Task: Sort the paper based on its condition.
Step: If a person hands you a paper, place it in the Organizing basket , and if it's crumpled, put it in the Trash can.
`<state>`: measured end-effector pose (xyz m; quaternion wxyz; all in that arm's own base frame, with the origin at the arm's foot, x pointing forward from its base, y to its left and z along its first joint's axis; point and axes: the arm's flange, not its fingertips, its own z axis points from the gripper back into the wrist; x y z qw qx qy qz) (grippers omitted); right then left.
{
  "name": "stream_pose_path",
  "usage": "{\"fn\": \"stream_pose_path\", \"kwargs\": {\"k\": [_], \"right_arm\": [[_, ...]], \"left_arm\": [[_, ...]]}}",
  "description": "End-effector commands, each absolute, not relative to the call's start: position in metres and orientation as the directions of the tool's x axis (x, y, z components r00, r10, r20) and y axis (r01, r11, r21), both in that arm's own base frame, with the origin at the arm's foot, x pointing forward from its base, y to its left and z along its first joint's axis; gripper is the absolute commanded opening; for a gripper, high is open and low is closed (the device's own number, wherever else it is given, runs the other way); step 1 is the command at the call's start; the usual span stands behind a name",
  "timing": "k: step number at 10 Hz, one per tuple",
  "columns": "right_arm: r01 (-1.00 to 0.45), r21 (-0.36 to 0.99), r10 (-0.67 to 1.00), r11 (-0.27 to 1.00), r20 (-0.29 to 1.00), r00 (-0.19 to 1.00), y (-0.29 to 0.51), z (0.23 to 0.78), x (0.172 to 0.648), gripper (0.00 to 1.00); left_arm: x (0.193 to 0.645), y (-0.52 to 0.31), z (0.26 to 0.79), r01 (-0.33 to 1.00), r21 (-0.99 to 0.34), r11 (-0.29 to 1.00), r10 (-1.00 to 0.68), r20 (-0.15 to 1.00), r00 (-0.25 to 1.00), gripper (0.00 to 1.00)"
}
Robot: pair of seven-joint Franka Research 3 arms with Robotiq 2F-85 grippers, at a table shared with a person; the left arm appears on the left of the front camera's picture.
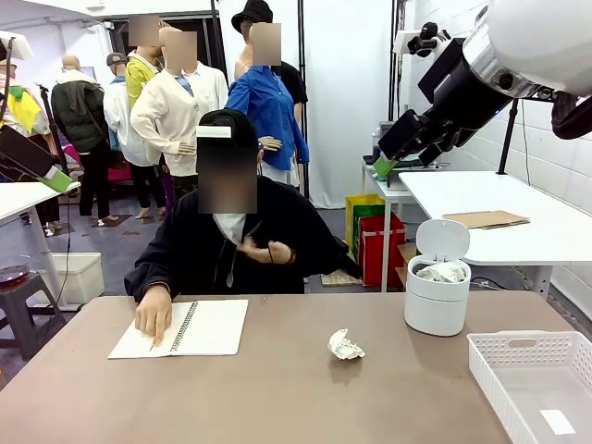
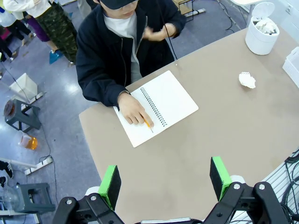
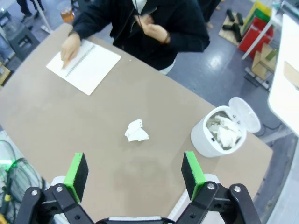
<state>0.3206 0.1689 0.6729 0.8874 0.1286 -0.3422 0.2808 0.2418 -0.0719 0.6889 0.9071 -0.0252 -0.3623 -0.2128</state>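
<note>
Both arms hang high, well above the surface, which gives you wide looks down and leaves the person room to write. Your right end effector is released, pads spread wide w/ nothing between them. The left end effector is likewise released and empty.

The crumpled paper lies loose on the surface. It's ahead of the right end effector, roughly centred between its pads and well below them. From the left end effector it's far off, ahead and out past the pad on the picture's right. Given that line-up, the right arm looks best placed for the pick, prob. a near-straight descent.

The bin stands ahead of the right end effector, out beyond the pad on the picture's right, apart from the loose lump. Its lid is flipped back and there are paper wads inside, so crumpled pieces prob. go there.

The notebook lies ahead of the left end effector, w/ the person's hand resting on the page holding a pencil. Not your item, so keep off it.

- **Front view:** gives you the inside of the white basket at the near corner, w/ a small flat slip in it. That may be the spot for flat sheets, can't confirm. It also shows how the lump stands up off the surface.
- **Right wrist view:** adds the look straight down into the bin.
- **Left wrist view:** shows the hand and pencil on the page from above
</note>
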Motion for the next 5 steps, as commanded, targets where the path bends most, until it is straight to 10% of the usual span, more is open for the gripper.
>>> {"fn": "stream_pose_path", "kwargs": {"k": [1, 5], "right_arm": [[-0.6, 0.1, 0.444, 0.794, 0.578, 0.684, 0.171, 0.68, 0.331, 1.0], [-0.577, 0.153, 0.495, 0.803, 0.368, 0.787, 0.191, 0.633, 0.382, 1.0]], "left_arm": [[0.242, -0.071, 0.689, 0.397, 0.116, 0.911, -0.368, 0.666, 0.649, 1.0], [0.242, -0.071, 0.689, 0.397, 0.116, 0.911, -0.368, 0.666, 0.649, 1.0]]}}
